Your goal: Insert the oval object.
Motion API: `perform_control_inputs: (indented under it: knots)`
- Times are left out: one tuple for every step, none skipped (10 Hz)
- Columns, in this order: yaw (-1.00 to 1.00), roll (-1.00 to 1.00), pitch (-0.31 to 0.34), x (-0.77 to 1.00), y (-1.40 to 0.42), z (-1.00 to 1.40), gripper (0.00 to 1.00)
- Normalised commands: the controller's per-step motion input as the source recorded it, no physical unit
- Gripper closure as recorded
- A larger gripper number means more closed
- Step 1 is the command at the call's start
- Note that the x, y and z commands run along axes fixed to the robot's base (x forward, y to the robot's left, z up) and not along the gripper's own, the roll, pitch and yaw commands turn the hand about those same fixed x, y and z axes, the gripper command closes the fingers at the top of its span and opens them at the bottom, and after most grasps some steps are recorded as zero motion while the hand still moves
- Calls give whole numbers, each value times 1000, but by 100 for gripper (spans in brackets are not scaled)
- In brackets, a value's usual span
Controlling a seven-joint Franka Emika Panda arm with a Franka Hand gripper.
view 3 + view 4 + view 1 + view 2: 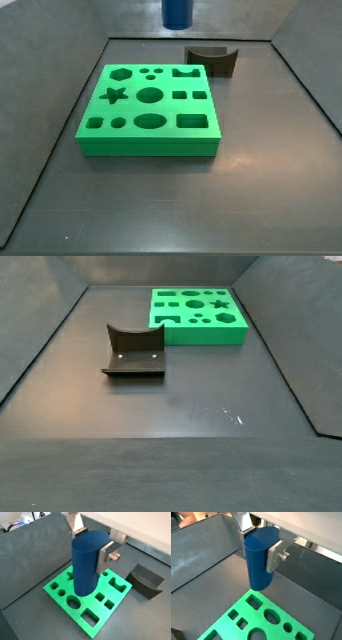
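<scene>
My gripper (92, 544) is shut on the oval object (87, 564), a tall plain blue peg held upright between the silver fingers; both show in both wrist views (261, 543) (259, 562). The peg hangs well above the floor, over the green block with shaped holes (123, 592) (221, 629). In a side view only the peg's lower end (177, 12) shows at the top edge, beyond the green block (174, 108); the gripper itself is out of that view. In a side view the green block (201, 336) lies at the far side and neither peg nor gripper shows.
A dark brown notched block (147, 579) (211, 60) (134, 351) stands on the dark floor beside the green block. Grey walls (54, 40) enclose the work area.
</scene>
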Motion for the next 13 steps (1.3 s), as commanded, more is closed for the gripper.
perform_control_inputs:
  knots:
    - [-1000,0,-19,-97,0,-226,100]
    - [-1000,0,-20,0,0,-363,100]
    - [-1000,0,-26,0,0,-391,100]
    - [-1000,0,-24,0,0,-463,100]
    - [-1000,0,-27,0,0,-503,100]
    - [-1000,0,-16,11,0,-523,100]
    - [-1000,0,0,9,0,-543,100]
    - [-1000,0,0,6,0,-489,100]
    - [-1000,0,0,9,0,-417,100]
    - [-1000,0,0,11,0,-406,100]
    - [-1000,0,0,89,14,-371,100]
    - [-894,0,0,234,0,-329,100]
    - [-737,0,0,414,0,-334,100]
